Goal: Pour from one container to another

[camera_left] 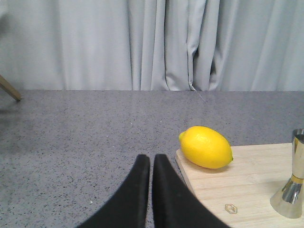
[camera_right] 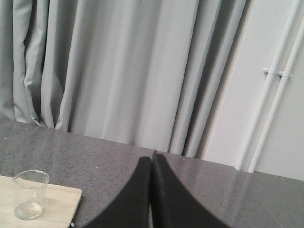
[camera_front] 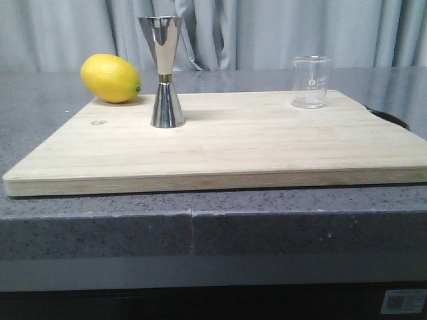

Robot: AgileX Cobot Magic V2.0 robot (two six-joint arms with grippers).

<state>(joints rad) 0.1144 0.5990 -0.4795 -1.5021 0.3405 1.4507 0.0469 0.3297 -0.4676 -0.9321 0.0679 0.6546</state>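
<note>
Front: the steel hourglass jigger (camera_front: pixel 166 73) is standing upright on my pale wooden board (camera_front: pixel 220 150) beside a lemon (camera_front: pixel 111 78); the clear beaker (camera_front: pixel 311 81) is sitting at the far right.

Left wrist: my left gripper (camera_left: pixel 151 159) is hovering clenched over speckled stone.

Right wrist: my right gripper (camera_right: pixel 151 159) is pressing closed, empty.

- Jigger (camera_front: pixel 163 73): polished metal, mirror-glossy, thin gold-toned band at the waist.
- Beaker (camera_front: pixel 311 82): clear smooth glass, white printed marks.
- Cutting board (camera_front: pixel 220 157) under the jigger: pale wood, visible grain, matt finish.
- Lemon (camera_front: pixel 111 78) beside the jigger: yellow peel, faintly dimpled, soft sheen.
- Countertop (camera_front: pixel 93 230) under the board: grey speckled stone look, smooth, slight gloss.
- Curtain (camera_front: pixel 267 33) behind the jigger: grey cloth, matt, pleated.
- Gripper fingers (camera_left: pixel 137 194): black, matt.
</note>
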